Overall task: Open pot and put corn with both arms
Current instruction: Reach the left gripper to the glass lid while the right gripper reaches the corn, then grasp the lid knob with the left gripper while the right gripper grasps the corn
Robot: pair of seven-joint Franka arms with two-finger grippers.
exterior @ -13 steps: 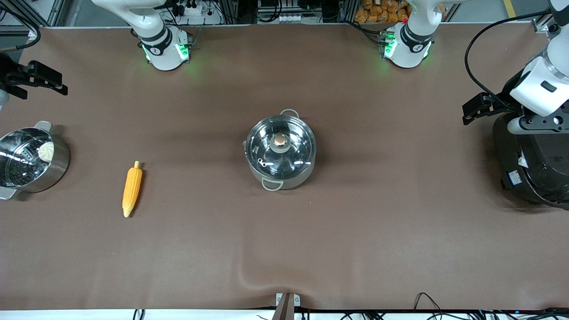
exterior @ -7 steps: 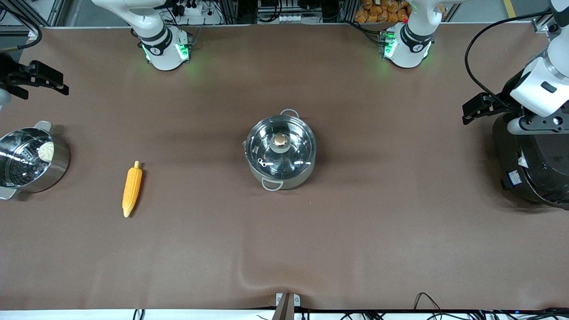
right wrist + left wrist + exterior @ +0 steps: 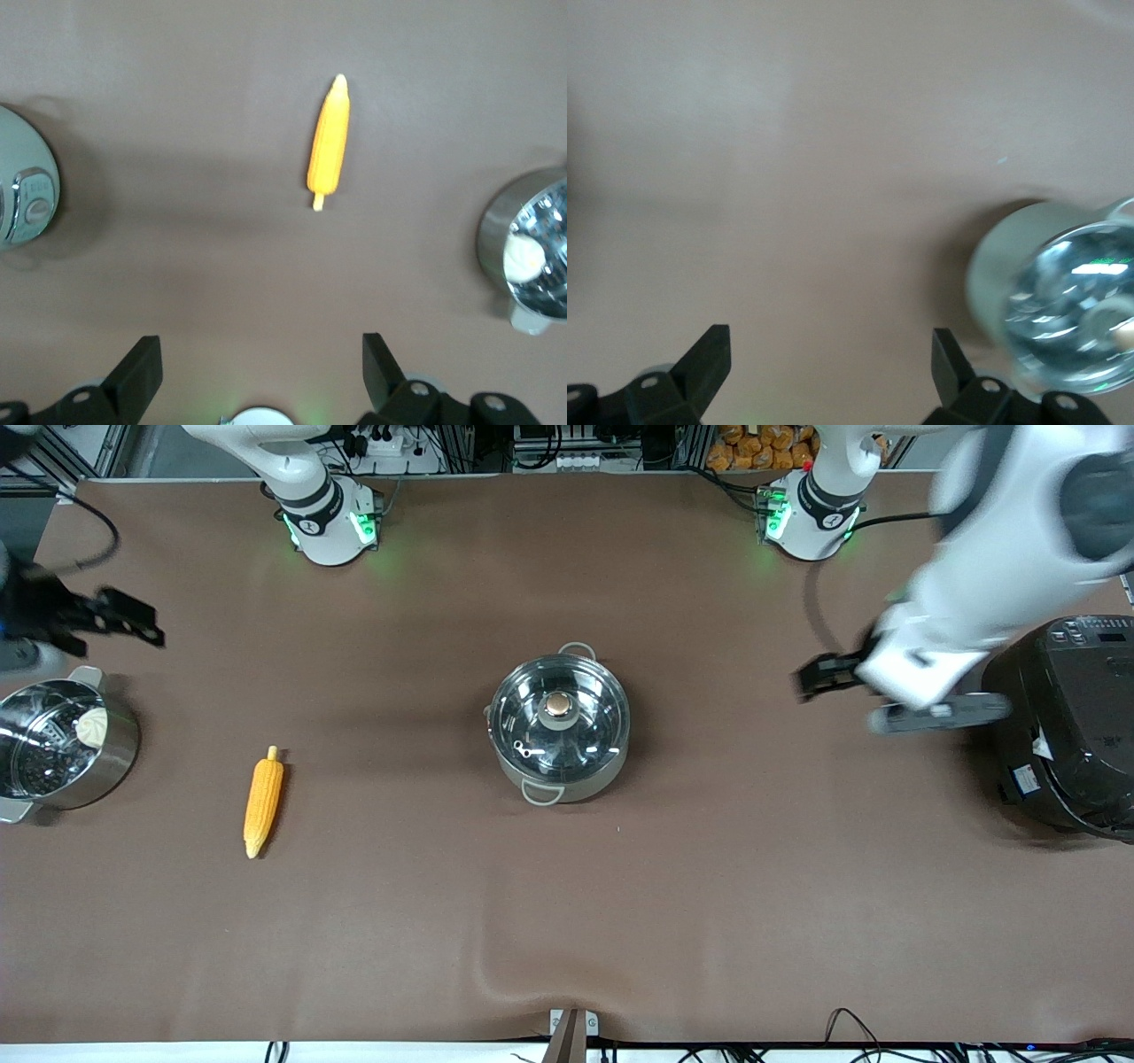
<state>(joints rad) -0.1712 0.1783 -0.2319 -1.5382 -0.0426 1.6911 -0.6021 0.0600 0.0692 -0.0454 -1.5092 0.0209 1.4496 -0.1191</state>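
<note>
Pot (image 3: 560,726): lidded, mid-bench. Corn (image 3: 263,802): lay loose toward right arm's end. My left claw (image 3: 819,677) and right claw (image 3: 124,624): spread, empty, over bare bench, each ready for its item.

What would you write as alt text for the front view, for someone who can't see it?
A lidded pale green pot sits mid-table, with a corn cob lying toward the right arm's end, nothing held. The left gripper hangs over bare table beside a black cooker; the right gripper hangs near a steamer pot holding a white bun.

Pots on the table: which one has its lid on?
The pot in the middle, under a clear glass lid. The steel steamer pot stands open, a white bun showing inside.
</note>
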